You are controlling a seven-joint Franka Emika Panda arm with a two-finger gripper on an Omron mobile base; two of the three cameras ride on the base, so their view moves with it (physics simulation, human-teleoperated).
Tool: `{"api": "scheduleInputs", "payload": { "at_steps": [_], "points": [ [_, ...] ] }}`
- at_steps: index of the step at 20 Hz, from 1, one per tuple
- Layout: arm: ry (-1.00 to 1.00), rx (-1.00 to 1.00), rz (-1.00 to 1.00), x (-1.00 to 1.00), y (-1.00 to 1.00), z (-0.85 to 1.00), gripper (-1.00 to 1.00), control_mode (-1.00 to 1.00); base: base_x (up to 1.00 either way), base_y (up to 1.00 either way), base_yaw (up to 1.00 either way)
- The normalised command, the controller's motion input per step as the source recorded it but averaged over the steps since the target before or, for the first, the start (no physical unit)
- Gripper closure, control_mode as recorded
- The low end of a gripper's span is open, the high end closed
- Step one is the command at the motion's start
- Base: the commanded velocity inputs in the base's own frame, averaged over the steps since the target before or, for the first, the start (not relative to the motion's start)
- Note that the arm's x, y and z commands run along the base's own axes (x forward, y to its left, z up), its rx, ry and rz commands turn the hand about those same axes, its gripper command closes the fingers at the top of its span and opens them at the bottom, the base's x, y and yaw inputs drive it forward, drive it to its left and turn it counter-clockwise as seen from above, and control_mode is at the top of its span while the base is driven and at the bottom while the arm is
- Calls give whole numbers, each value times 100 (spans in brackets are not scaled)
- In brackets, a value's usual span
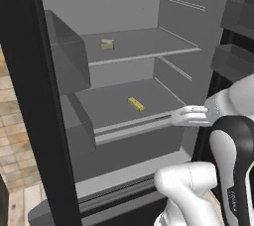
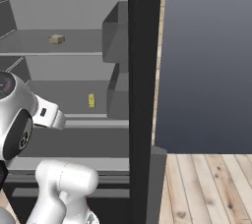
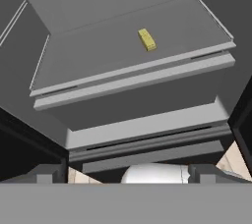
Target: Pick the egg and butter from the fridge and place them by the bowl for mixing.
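Flat, even rendered light all round, no clear source and no glare. The fridge [image 1: 124,2] interior reads a soft mid grey, shading darker under each shelf [image 1: 144,46] and inside the door bins [image 1: 69,61]. Edges look slightly soft and jagged. The butter [image 3: 147,40] casts barely any shadow; no lens distortion.

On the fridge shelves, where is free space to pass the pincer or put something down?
On the lower shelf, the butter lies alone near the middle; bare surface lies on both sides, toward the fridge walls, and in front up to the shelf edge. The upper shelf holds a tan block at the back left; its right part is bare. No shelf is crowded.
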Motion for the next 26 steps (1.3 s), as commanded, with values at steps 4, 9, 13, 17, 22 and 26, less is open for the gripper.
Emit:
{"api": "scheduleInputs", "payload": {
  "at_steps": [4,9,13,17,22,26],
  "points": [
    [0,0,0,0,0,0,-100,100,4,0,0],
    [3,0,0,71,0,0,-100,-100,0,0,0],
    [1,-13,1,43,0,-4,-100,-100,0,0,0],
    [2,-25,1,4,1,-11,-100,-100,0,0,0],
    [1,-4,1,0,0,0,-100,-100,0,0,0],
    [0,0,0,15,-8,0,-100,-100,0,0,0]
  ]
}}
